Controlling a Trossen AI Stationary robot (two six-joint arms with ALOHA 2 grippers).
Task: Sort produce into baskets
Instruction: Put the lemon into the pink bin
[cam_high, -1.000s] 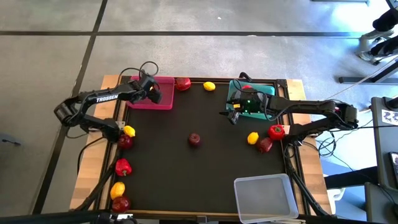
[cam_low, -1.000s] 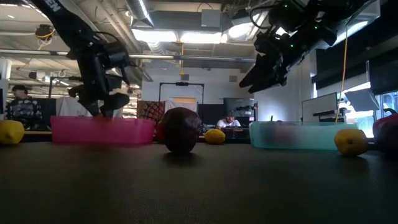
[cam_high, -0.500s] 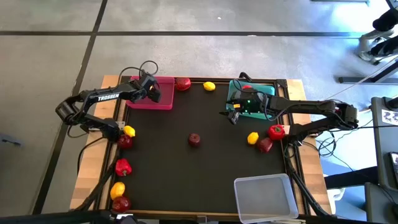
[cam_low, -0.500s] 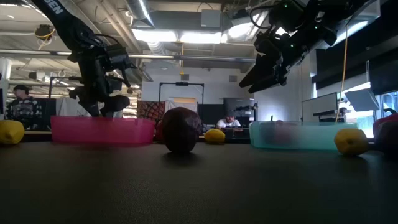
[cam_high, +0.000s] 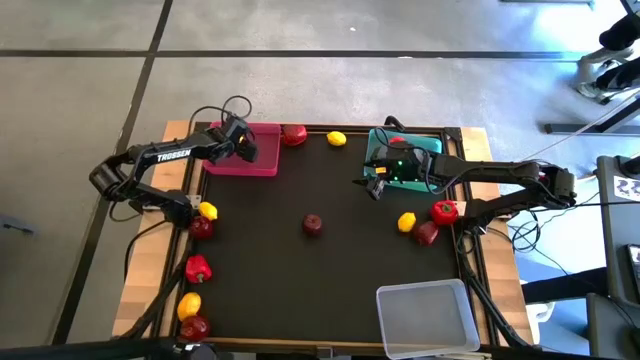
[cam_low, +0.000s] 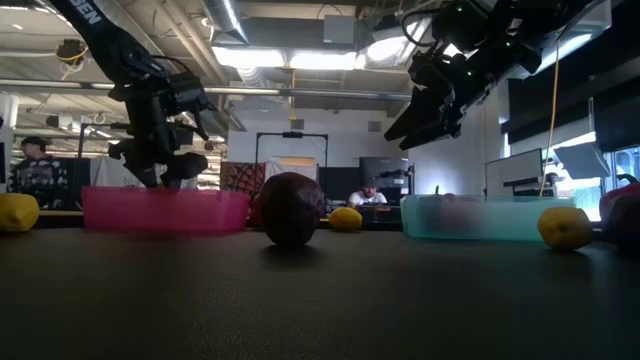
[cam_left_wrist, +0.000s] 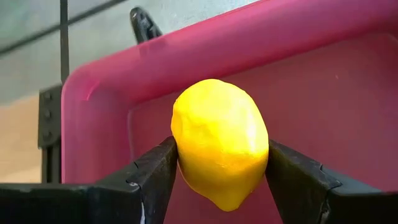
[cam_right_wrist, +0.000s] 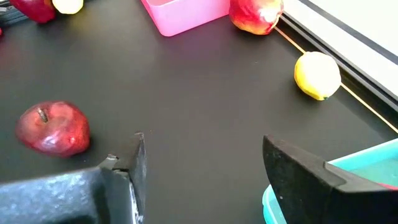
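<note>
1. Currently, left claw (cam_left_wrist: 217, 180) clamped on a yellow lemon (cam_left_wrist: 219, 142), poised over the pink basket (cam_high: 243, 160) at the far left corner of the tabletop (cam_high: 330, 285); drop not yet made.
2. Right claw (cam_right_wrist: 202, 168) spread wide and carrying nothing, hanging beside the teal basket (cam_high: 432, 143) near the far right corner.
3. Teal basket with something red inside, judged one item sorted; pink basket showing nothing inside in the wrist view.
4. Clear basket (cam_high: 425, 315) at the near right corner, nothing visible in it.
5. Plenty left, by the look of it: a dark apple (cam_high: 313, 224) mid-tabletop; an apple (cam_high: 294, 134) and a lemon (cam_high: 337, 139) along the far edge; a lemon (cam_high: 406, 222), a pepper (cam_high: 444, 211) and a dark apple (cam_high: 427, 234) by the right edge.
6. Also loose along the left edge: a lemon (cam_high: 208, 210), an apple (cam_high: 201, 228), a pepper (cam_high: 198, 268), another lemon (cam_high: 189, 305) and an apple (cam_high: 194, 327).
7. Readable writing: "TROSSEN" (cam_high: 172, 155) in white along the left arm; nothing else legible.
</note>
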